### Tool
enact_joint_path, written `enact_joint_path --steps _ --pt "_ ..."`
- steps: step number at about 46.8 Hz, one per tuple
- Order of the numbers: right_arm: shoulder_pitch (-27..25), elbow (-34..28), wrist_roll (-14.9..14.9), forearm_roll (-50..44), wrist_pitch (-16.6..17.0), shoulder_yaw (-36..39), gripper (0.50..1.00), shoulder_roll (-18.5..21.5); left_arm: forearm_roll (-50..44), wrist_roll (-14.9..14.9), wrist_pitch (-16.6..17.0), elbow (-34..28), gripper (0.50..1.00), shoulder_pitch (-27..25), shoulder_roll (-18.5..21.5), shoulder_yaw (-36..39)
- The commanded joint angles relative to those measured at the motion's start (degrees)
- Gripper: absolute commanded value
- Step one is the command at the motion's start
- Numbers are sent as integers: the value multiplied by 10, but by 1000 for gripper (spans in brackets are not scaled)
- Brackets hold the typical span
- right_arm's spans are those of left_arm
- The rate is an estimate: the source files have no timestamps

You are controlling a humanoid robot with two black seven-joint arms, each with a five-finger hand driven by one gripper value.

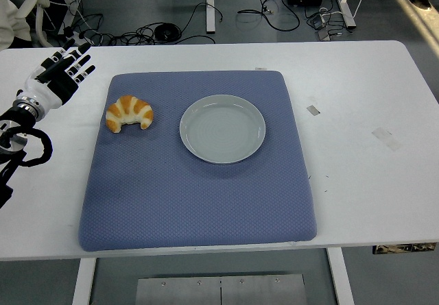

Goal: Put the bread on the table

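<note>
A golden croissant [129,113] lies on the blue mat [199,195], at its left side, just left of an empty white plate [222,128]. My left hand [63,70] hovers over the white table [357,147] left of the mat, up and left of the croissant. Its fingers are spread and hold nothing. The right arm is out of view.
Two small pieces of tape [313,110] lie on the table right of the mat. Cables and table legs show on the floor beyond the far edge.
</note>
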Motion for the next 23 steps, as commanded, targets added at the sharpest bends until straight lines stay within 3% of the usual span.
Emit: enact_joint_path --steps 1,23 --pt "0 0 0 0 0 0 1000 0 0 0 2 1 984 -1 0 0" --pt "0 2 0 0 1 1 1000 0 0 -3 2 2 984 2 1 0"
